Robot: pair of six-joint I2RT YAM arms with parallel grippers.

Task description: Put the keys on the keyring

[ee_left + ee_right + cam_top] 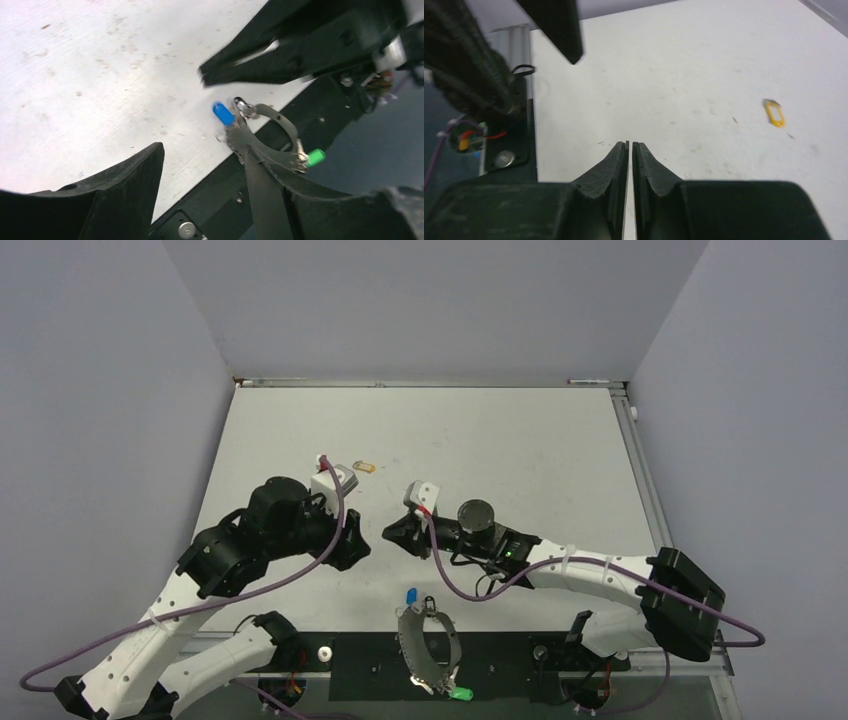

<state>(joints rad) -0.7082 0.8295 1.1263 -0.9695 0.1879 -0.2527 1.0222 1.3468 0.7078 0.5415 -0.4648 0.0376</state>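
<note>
The keyring (402, 638) is a silvery loop at the table's near edge, partly over the black base strip. A blue key (411, 595) sits at its far end and a green key (460, 693) at its near end. In the left wrist view the keyring (280, 118), the blue key (223, 113) and the green key (315, 157) show beyond my fingers. A yellow-orange key (365, 467) lies alone farther back; it also shows in the right wrist view (774, 112). My left gripper (352, 540) is open and empty. My right gripper (395, 535) faces it, shut on nothing. A black key is in view beside the blue one.
The black base strip (500, 652) with bolts runs along the near edge between the arm bases. The two grippers are tip to tip, a short gap apart, at the table's middle. Grey walls close in the left, the right and the back.
</note>
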